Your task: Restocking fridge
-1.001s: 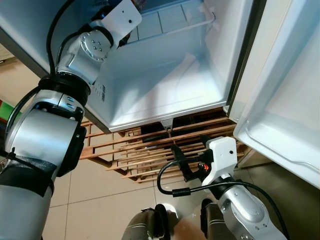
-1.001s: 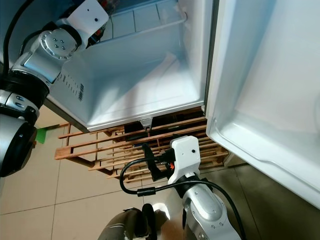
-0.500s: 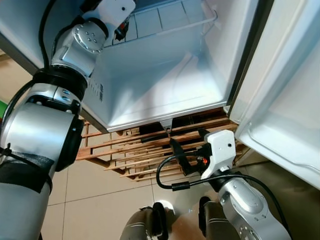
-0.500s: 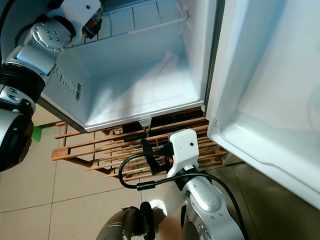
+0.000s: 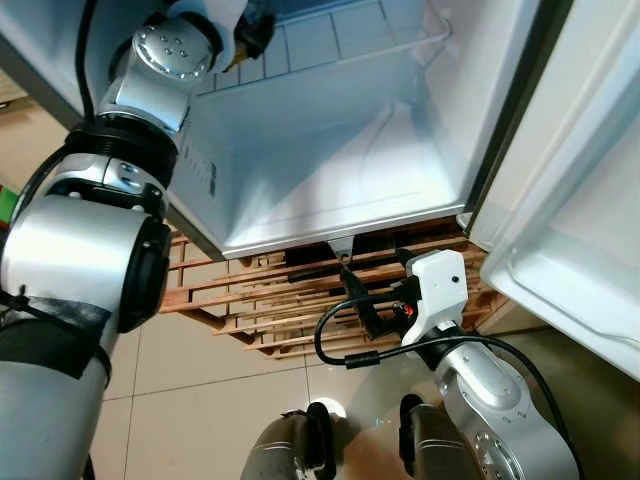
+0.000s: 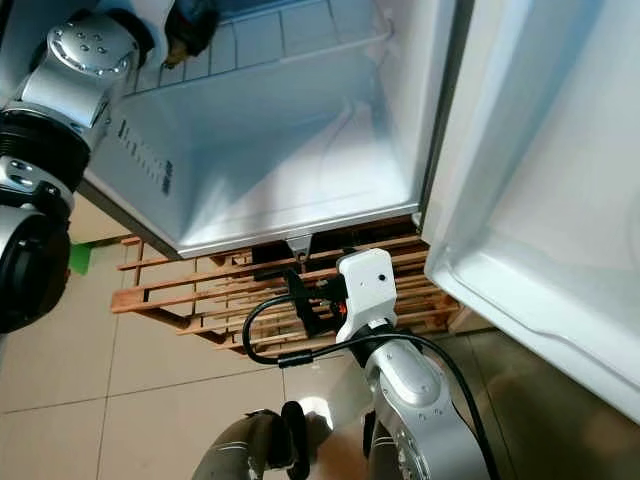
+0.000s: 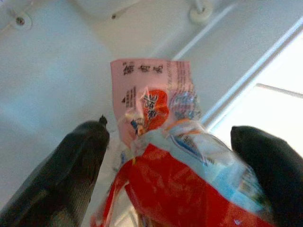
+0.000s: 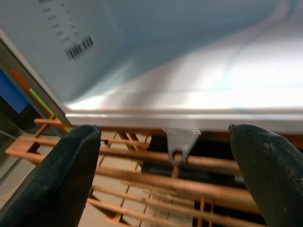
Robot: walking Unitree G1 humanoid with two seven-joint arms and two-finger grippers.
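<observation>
My left arm (image 5: 175, 60) reaches up into the open fridge (image 5: 330, 150), its gripper (image 5: 255, 28) at the upper shelf level by the left wall. In the left wrist view a red and pink snack packet (image 7: 156, 104) sits between the two black fingers (image 7: 75, 175), which hold it in the air under the fridge's white ceiling; the left gripper (image 7: 168, 130) is shut on it, fingers wide apart. My right gripper (image 5: 355, 300) hangs low in front of the fridge's bottom edge, open and empty (image 8: 163, 132).
The fridge door (image 5: 590, 220) stands open on the right. A wire shelf (image 5: 350, 55) crosses the top of the compartment. The fridge rests on a wooden pallet (image 5: 240, 300) over a tiled floor (image 5: 200, 410). My feet (image 5: 320, 450) are close to the pallet.
My left arm has risen further up into the fridge with the packet, its wrist now at the frame's top edge. The right gripper stays low and open.
</observation>
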